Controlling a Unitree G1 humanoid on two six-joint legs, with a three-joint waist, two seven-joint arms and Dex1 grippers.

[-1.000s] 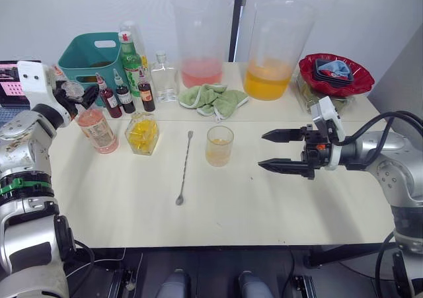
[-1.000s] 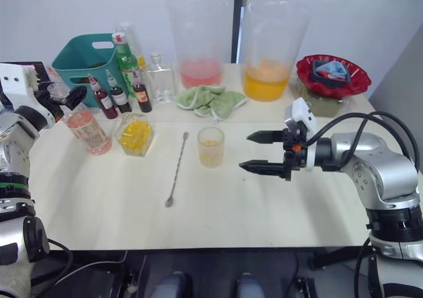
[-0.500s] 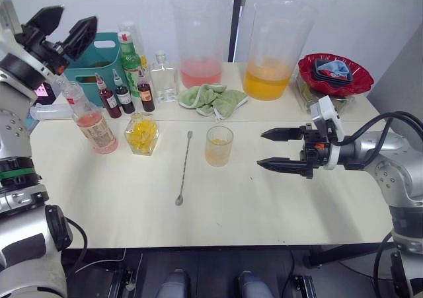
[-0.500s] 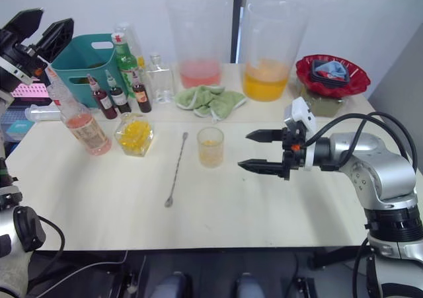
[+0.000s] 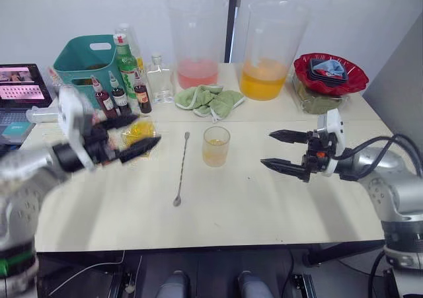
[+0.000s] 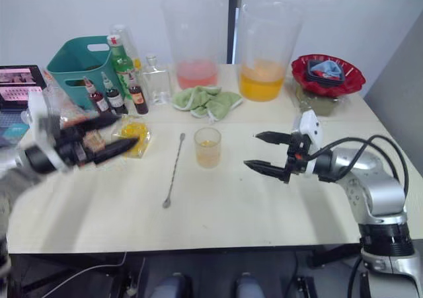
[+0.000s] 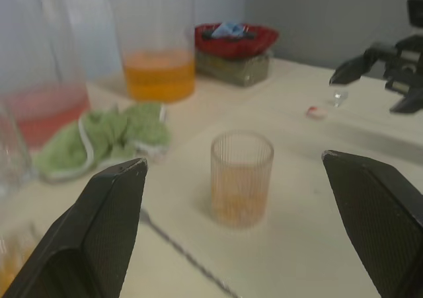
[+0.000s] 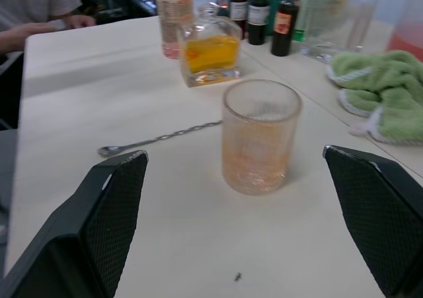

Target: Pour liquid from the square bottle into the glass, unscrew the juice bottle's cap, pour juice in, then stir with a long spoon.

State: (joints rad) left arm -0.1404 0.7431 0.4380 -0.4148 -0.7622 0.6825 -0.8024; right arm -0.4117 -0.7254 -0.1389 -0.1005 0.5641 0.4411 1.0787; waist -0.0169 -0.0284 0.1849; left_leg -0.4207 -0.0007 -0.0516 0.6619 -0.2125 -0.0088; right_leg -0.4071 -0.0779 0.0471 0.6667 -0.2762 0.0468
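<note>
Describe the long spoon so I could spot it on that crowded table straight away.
Start at the green cloth in front of the two big pitchers. Just toward the robot stands the glass of pale orange drink, and the long spoon lies flat on the table to its left. It is the only thin silver metal rod there, with a small bowl at its near end.

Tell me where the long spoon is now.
The long spoon lies flat on the table in the head views, just to the robot's left of the glass.
</note>
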